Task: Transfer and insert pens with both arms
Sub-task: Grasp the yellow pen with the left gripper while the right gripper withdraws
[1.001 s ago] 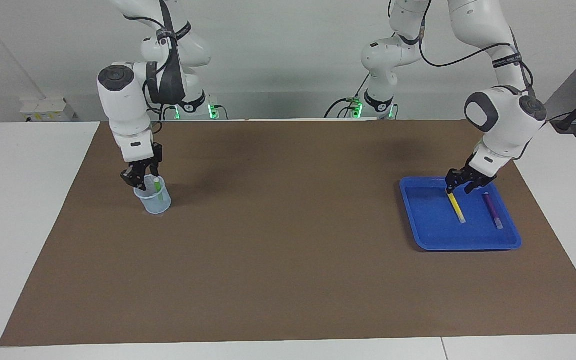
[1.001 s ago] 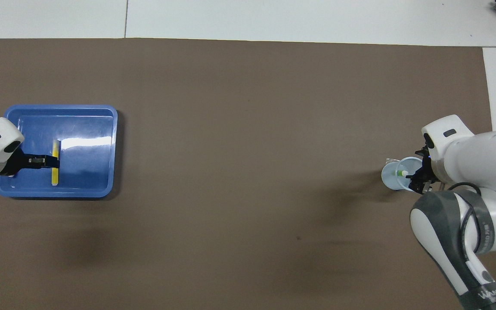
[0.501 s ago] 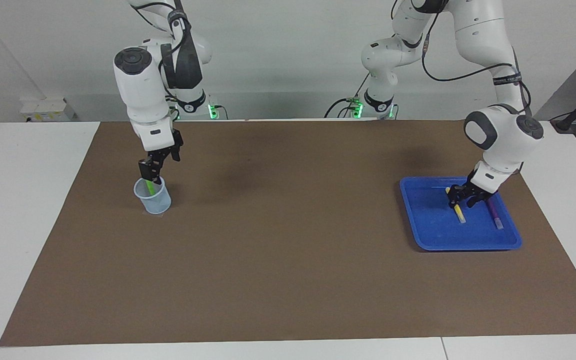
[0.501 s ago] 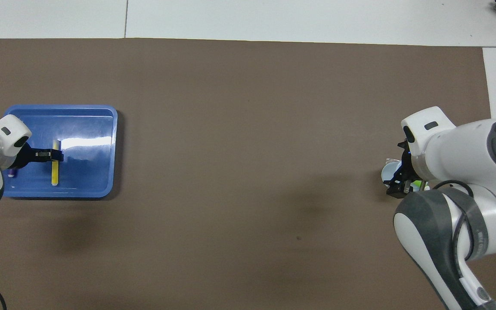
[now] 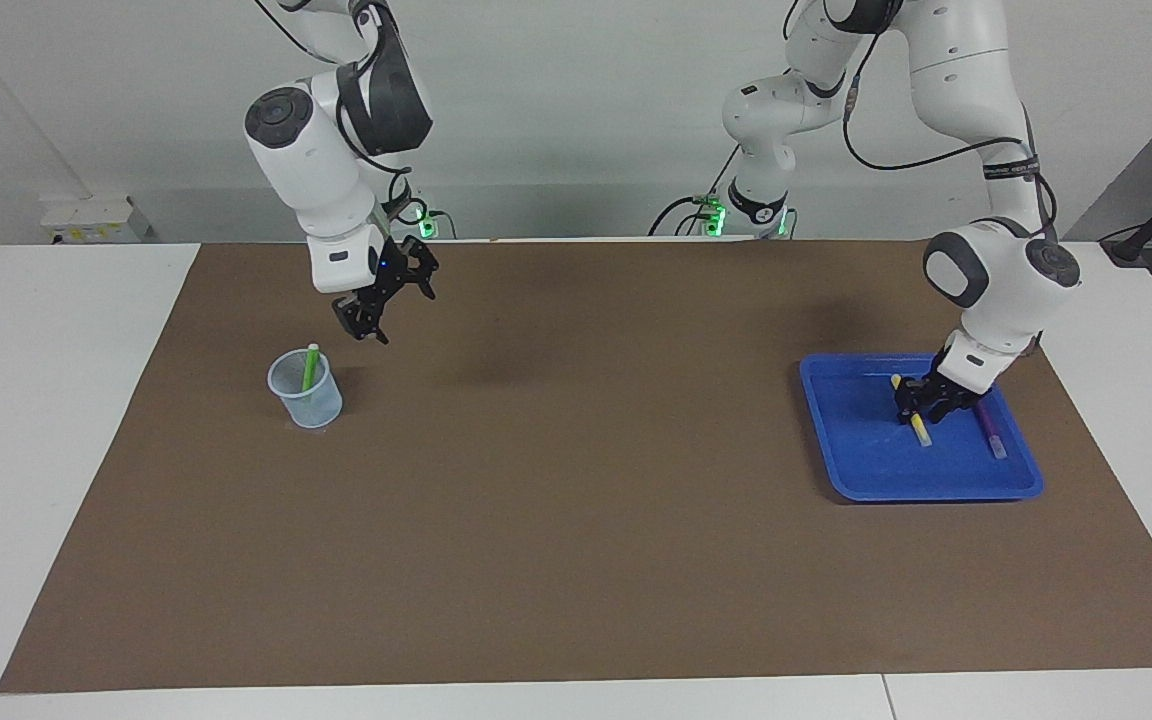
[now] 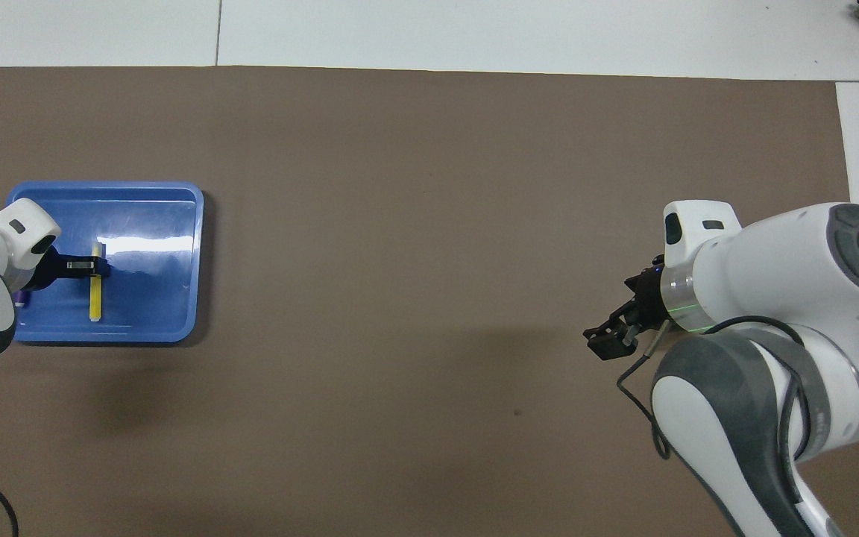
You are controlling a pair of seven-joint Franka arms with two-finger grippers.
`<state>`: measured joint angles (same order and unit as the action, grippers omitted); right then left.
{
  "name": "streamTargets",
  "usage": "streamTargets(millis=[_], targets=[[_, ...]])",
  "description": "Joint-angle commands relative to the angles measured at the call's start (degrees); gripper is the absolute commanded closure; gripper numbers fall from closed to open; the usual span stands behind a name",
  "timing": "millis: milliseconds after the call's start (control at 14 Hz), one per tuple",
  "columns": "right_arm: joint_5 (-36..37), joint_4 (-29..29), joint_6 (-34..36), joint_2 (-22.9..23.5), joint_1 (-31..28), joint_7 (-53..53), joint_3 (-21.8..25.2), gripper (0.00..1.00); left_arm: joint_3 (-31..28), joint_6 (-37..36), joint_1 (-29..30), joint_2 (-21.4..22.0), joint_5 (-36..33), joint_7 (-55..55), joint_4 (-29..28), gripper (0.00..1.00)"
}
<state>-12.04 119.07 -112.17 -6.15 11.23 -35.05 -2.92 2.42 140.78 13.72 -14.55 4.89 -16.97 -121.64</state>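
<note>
**Right arm.** The right gripper [image 5: 372, 322] [image 6: 610, 341] hangs in the air over the bare brown mat [image 5: 576, 520], clear of the cup [image 5: 305, 392] and offset from it toward the middle of the table. Its jaws stand apart and hold nothing.

**Left arm.** The left gripper [image 5: 920, 404] [image 6: 94, 266] is lowered into the blue tray [image 5: 936, 490] [image 6: 180, 261] and sits on the yellow pen [image 5: 920, 428] [image 6: 95, 304], at the part of the pen farther from the robots. In the overhead view the gripper lies across the pen at a right angle. It has not yet clamped the pen – its jaws are still apart.

**Pens.**
- Green pen [image 5: 311, 364]: stands in the cup, leaning against the rim, with its pale end uppermost. In the overhead view the right arm hides both cup and pen.
- Yellow pen: lies flat on the tray floor, with its pale end pointing away from the robots.
- Purple pen [image 5: 987, 424]: lies flat in the same tray, roughly parallel to the yellow pen and apart from it, closer to the left arm's end of the table. In the overhead view only a small tip [image 6: 21, 302] shows beside the left arm.

**Layout.** The cup stands on the mat toward the right arm's end of the table – the tray toward the left arm's end, well apart from it.
</note>
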Motion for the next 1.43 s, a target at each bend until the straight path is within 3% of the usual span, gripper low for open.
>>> streamTargets(millis=[0,429,787,1144,1359], targets=[[-3.76,-0.68,1.25,-0.26,1.34,7.25,0.02,0.0,0.39,1.16,0.25,-1.53,-0.85,-0.17,0.61,1.0],[-13.61,-0.6,-0.42,-0.44,8.36,33.69,0.02,0.0,0.39,-0.67,-0.01,-1.44,-0.84,1.4,0.96,1.0],[-17.04,-0.6,-4.11,-0.44,13.99,49.61,0.02,0.0,0.48,-15.25,-0.89,-0.74,-0.76,7.2,9.13,1.0],[-22.75,-0.51,-7.01,-0.53,16.1,59.63,-0.33,0.0,1.18,-23.34,-2.2,3.73,0.64,19.04,9.93,1.0],[-24.61,-0.42,-11.48,-0.44,18.03,68.69,-1.21,0.0,1.62,-28.61,-2.64,6.63,7.75,28.62,10.1,1.0]])
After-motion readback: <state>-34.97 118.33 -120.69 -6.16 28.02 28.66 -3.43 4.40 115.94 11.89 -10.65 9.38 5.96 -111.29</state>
